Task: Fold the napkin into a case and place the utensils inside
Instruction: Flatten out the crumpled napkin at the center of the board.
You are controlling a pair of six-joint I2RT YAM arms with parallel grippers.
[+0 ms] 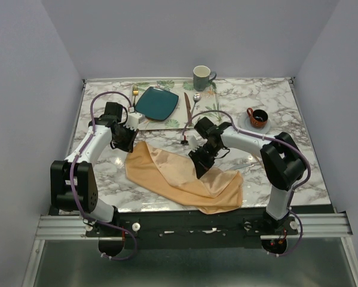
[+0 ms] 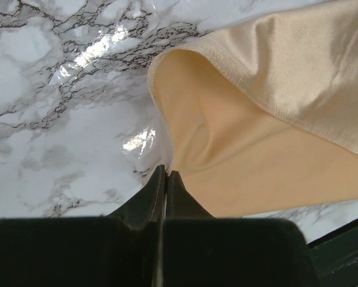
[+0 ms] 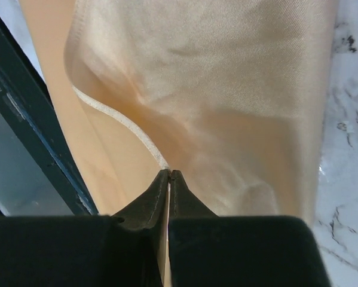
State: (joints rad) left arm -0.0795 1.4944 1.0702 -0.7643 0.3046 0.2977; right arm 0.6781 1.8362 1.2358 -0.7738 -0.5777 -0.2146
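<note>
The peach-tan napkin lies crumpled across the front middle of the marble table, and its near right part hangs over the front edge. My left gripper is shut on the napkin's far left edge, fingertips pinching the hem well above the marble. My right gripper is shut on a hem in the napkin's middle and holds it lifted. A spoon lies right of the teal plate, its handle running toward me. A thin silvery piece, perhaps the table knife, lies right of the right gripper.
A teal plate sits on a leaf-patterned tray at the back. A dark-handled gold fork lies left of the plate and a brown-handled knife right of it. A green mug stands behind, and a small cup on a saucer stands at right.
</note>
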